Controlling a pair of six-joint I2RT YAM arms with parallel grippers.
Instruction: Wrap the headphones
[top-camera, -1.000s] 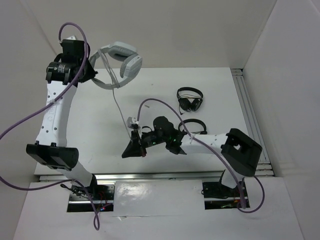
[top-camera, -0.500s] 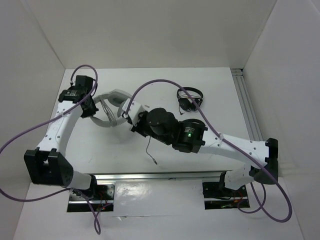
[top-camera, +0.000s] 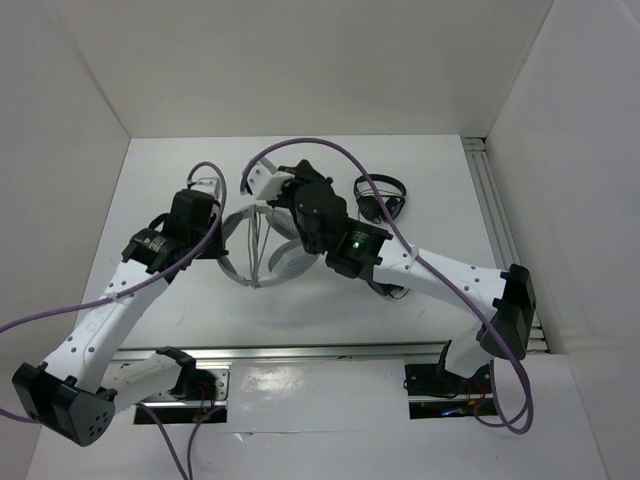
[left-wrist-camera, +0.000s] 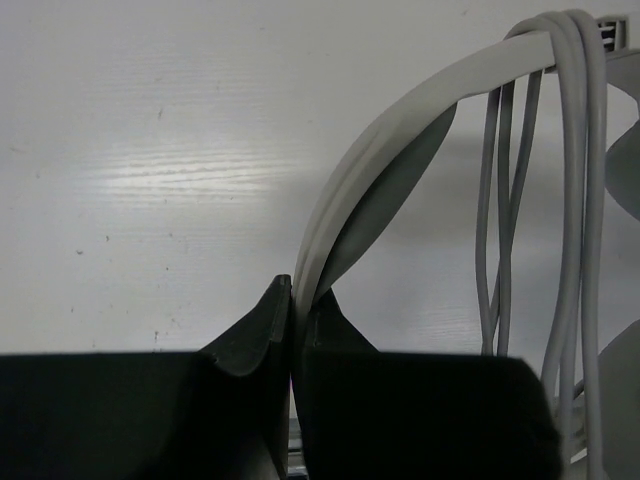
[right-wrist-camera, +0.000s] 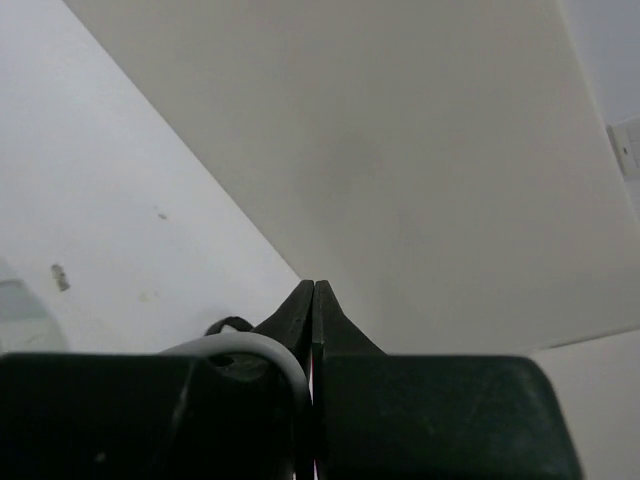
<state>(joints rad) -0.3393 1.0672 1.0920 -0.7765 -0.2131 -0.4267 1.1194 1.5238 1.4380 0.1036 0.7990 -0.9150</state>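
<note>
The light grey headphones (top-camera: 240, 262) hang in the air over mid-table, with an earcup (top-camera: 293, 262) beside the right arm. My left gripper (top-camera: 216, 238) is shut on the headband (left-wrist-camera: 400, 120), its jaws pinching the band's edge (left-wrist-camera: 293, 292). The thin grey cable (left-wrist-camera: 578, 150) loops over the headband in several strands, as the top view (top-camera: 257, 238) also shows. My right gripper (top-camera: 257, 186) is above the back of the headphones and points at the back wall. Its jaws (right-wrist-camera: 313, 287) are pressed together, and a grey length of cable (right-wrist-camera: 262, 345) curves round the left finger into them.
A small black pair of on-ear headphones (top-camera: 380, 197) lies at back right. A second black pair (top-camera: 393, 290) is mostly hidden under my right arm. White walls enclose the table at left, back and right. A rail (top-camera: 497, 220) runs along the right side.
My left arm brought the headphones from high at the back left down to above mid-table. My right arm swung from the front over the headphones towards the back, winding cable round the headband.
</note>
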